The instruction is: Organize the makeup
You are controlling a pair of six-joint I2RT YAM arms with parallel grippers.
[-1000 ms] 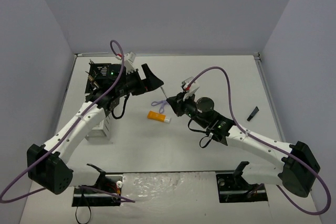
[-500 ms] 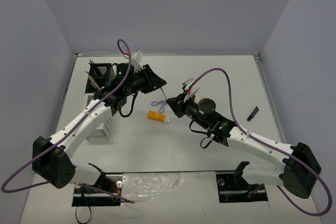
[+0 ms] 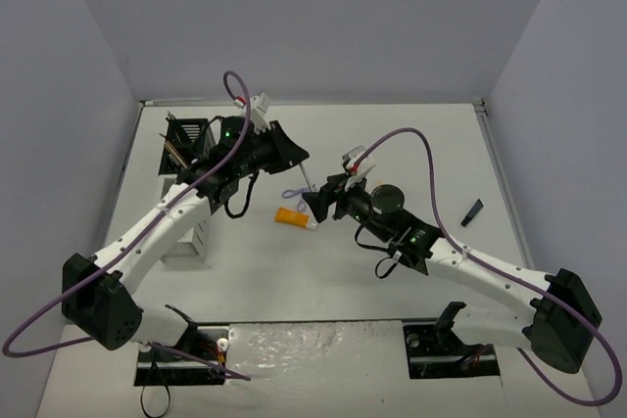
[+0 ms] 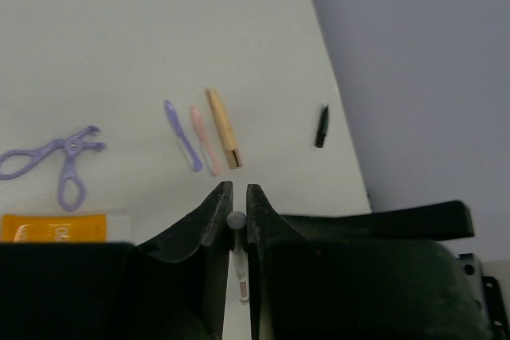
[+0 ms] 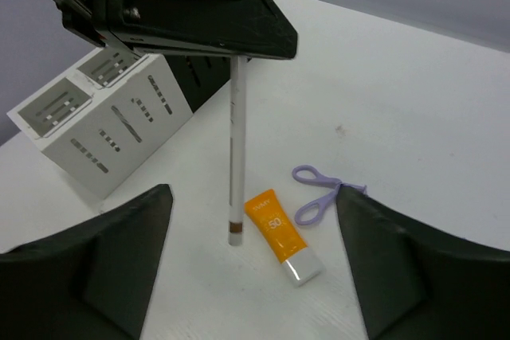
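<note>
From above, the left gripper (image 3: 297, 156) is clamped on a thin white pencil (image 3: 306, 179), faint against the tabletop (image 3: 411, 134). The purple looped tool (image 3: 292, 194) barely shows between it and the right gripper (image 3: 315, 205).

At the left wrist, the pencil shows from its round end to its banded far end at the closed jaws, and the gripper cuts off the orange tube (image 4: 56, 227).

At the right wrist, that gripper's fingers stand wide apart, holding nothing. The pencil hangs upright ahead of them.
</note>
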